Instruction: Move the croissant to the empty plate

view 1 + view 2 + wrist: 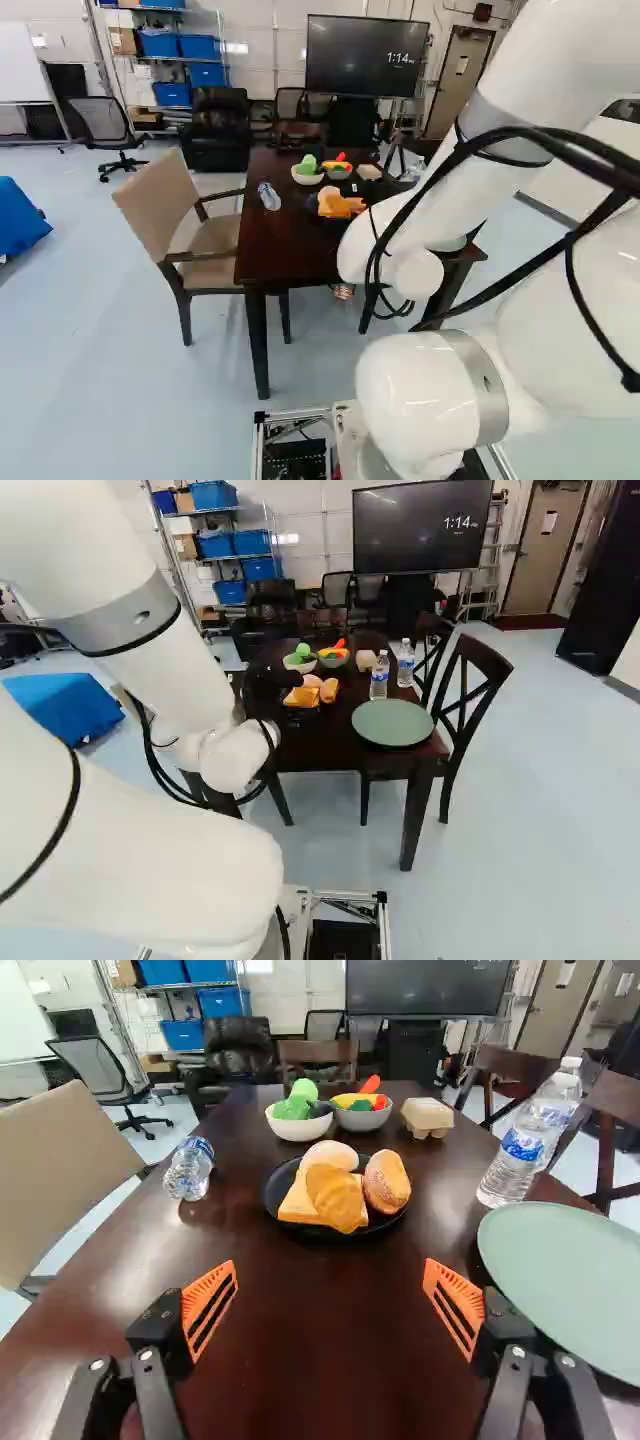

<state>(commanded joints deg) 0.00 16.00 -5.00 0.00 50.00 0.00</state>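
Note:
The black gripper [262, 688] reaches over the table in the right base view, left of the food. In the wrist view the gripper [330, 1295] stands open, its orange pads wide apart with only tabletop between them. Ahead of it, a black plate [278, 1222] carries the golden croissant [338, 1198], which leans at the near side against a bread slice [297, 1203]. A seeded roll [387, 1182] and a pale roll [330, 1153] share that plate. The empty green plate [570, 1270] lies beside the gripper; the right base view also shows this green plate [392, 723].
Behind the black plate are a white bowl [298, 1128], a grey bowl [362, 1118] and an egg carton [427, 1116]. Two upright water bottles [522, 1150] stand behind the green plate. Another bottle [190, 1168] lies across the table. Chairs [195, 225] flank the table [262, 250].

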